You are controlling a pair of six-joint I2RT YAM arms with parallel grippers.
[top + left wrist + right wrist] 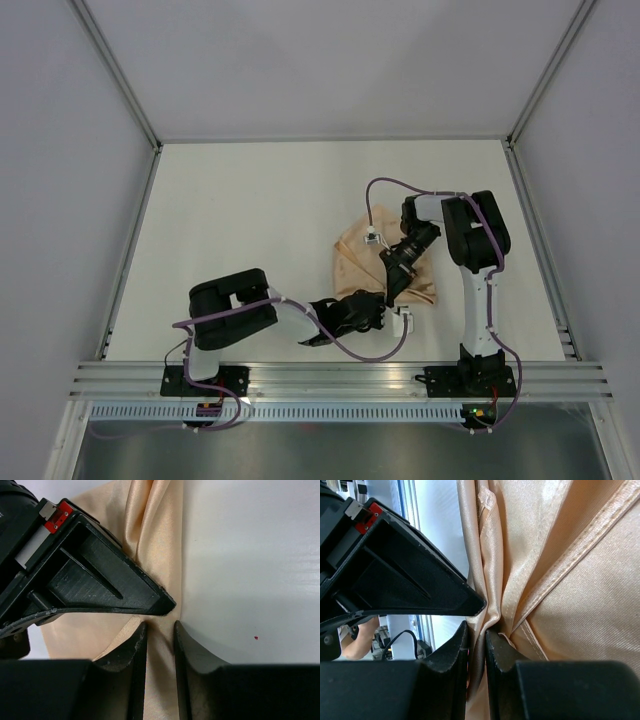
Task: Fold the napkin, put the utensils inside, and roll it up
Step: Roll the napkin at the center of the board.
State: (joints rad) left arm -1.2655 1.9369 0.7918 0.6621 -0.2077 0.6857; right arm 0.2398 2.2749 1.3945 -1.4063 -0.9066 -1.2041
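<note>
The napkin (pixel 356 266), lying right of centre in the top view, is pinched in the narrowed jaws of the left gripper (pixel 160 642) and the right gripper (pixel 476 640). It is judged light, limp and slippery, so it is best held at its hemmed edges.

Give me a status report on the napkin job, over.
Left gripper pinching a napkin fold. Right gripper shut on bunched napkin. Utensils not in view. Nothing blocking.

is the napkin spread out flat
No, the top view shows the napkin folded over with some creases rather than lying as a flat square.
</note>
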